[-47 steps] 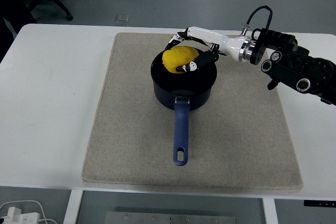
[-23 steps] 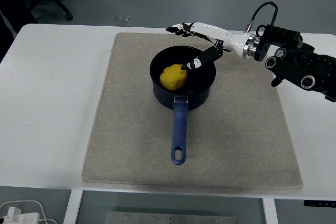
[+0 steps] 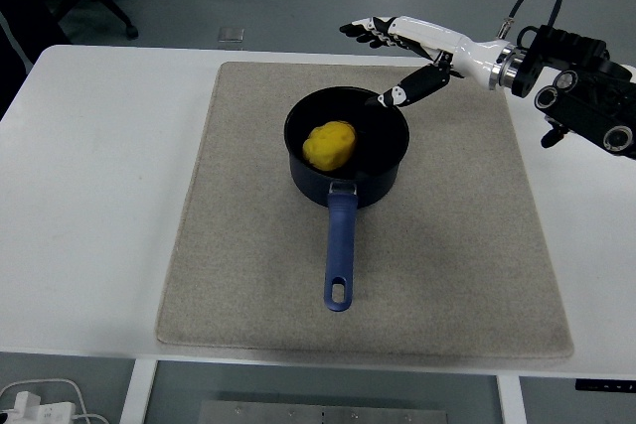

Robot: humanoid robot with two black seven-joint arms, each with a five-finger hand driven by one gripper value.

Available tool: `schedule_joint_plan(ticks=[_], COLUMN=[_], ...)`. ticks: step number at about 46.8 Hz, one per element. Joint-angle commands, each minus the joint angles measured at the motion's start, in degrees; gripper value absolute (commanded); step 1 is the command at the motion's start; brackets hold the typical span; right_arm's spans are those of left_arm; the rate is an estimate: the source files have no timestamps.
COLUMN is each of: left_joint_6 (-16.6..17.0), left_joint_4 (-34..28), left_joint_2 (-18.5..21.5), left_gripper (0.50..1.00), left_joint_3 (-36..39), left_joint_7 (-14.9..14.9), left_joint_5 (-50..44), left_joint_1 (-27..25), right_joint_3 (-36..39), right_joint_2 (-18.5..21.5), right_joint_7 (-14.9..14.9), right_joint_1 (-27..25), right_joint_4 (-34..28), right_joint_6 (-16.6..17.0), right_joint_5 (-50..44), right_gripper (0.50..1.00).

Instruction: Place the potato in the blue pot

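Potato [image 3: 330, 144]: lies inside the blue pot [image 3: 383, 178] — on the mat [image 3: 248, 245].
Right hand [image 3: 402, 57]: fingers spread, empty — raised beyond the pot's far rim.

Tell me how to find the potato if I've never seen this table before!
Look at the white table and find the big grey mat in its middle. On the mat sits a dark blue pot with a long blue handle pointing toward the near edge. The potato is the lumpy yellow thing lying inside that pot, the only bright yellow thing there.
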Motion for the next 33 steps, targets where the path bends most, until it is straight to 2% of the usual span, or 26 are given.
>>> schedule_joint_plan(ticks=[1, 11, 21, 25, 33], left_joint_6=[0.0, 0.0, 0.0, 0.0, 0.0], left_joint_4=[0.0, 0.0, 0.0, 0.0, 0.0], left_joint_2=[0.0, 0.0, 0.0, 0.0, 0.0], left_gripper=[0.996, 0.996, 0.996, 0.996, 0.996], left_joint_3=[0.0, 0.0, 0.0, 0.0, 0.0], left_joint_7=[0.0, 0.0, 0.0, 0.0, 0.0], left_joint_5=[0.0, 0.0, 0.0, 0.0, 0.0], left_joint_1=[0.0, 0.0, 0.0, 0.0, 0.1], right_joint_3=[0.1, 3.5, 3.6, 3.7, 3.7], right_joint_2=[-1.1, -3.9, -5.5, -7.3, -10.6], right_joint_7=[0.1, 0.1, 0.0, 0.0, -0.4], right_joint_1=[-0.1, -1.3, -1.9, -2.6, -3.6], right_joint_4=[0.0, -0.2, -0.2, 0.0, -0.2], right_joint_6=[-0.1, 0.3, 0.5, 0.6, 3.5], right_joint_5=[0.0, 2.3, 8.6, 12.2, 18.1], right_gripper=[0.926, 0.926, 0.926, 0.926, 0.926])
